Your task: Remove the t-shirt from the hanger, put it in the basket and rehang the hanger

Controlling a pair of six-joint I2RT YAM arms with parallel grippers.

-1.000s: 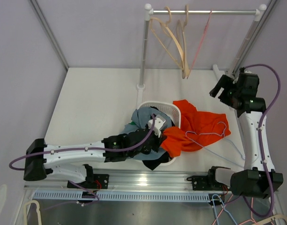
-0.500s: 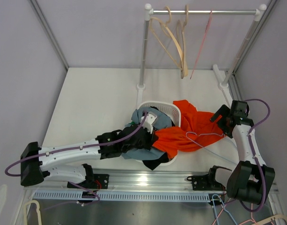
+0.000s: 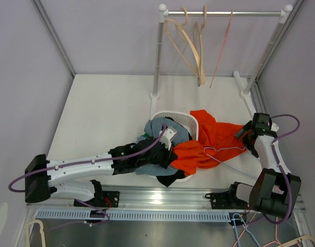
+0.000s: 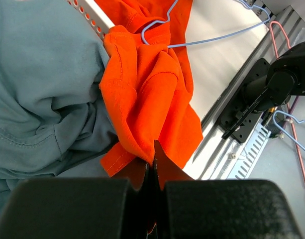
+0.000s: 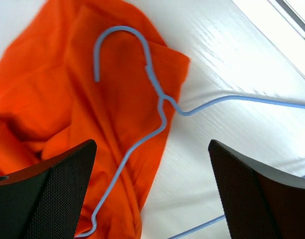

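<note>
**Hanger neck sits between open right fingers – shirt pinned at the far end**

The orange t-shirt (image 3: 208, 141) lies crumpled, half over the rim of the white basket (image 3: 192, 119) and half on the worktop (image 3: 111, 108). The left fingers (image 4: 202, 204) are clamped shut on a fold of its hem at the basket side, with orange cloth pinched right at their tips.

The right fingers (image 5: 52, 179) are spread wide and hold nothing. They hover just above the pale blue wire hanger (image 5: 161, 102).

In the right wrist view the twisted neck lies between the two fingers, a little toward 12 o'clock. The hook curls off to 11 o'clock over the cloth. One shoulder wire runs down to 7 o'clock across the shirt and the other sweeps out to 3 o'clock over bare worktop.

From above, the hanger's long axis runs roughly from 10 o'clock to 4 o'clock, and the shirt lies at 9 o'clock from the right fingers.

The right arm is plainly the nearer one to the hanger. A straight descent should catch the neck – then it can pull toward 3 o'clock against the left arm's hold. Whether any wire is threaded inside the cloth cannot be told.
</note>
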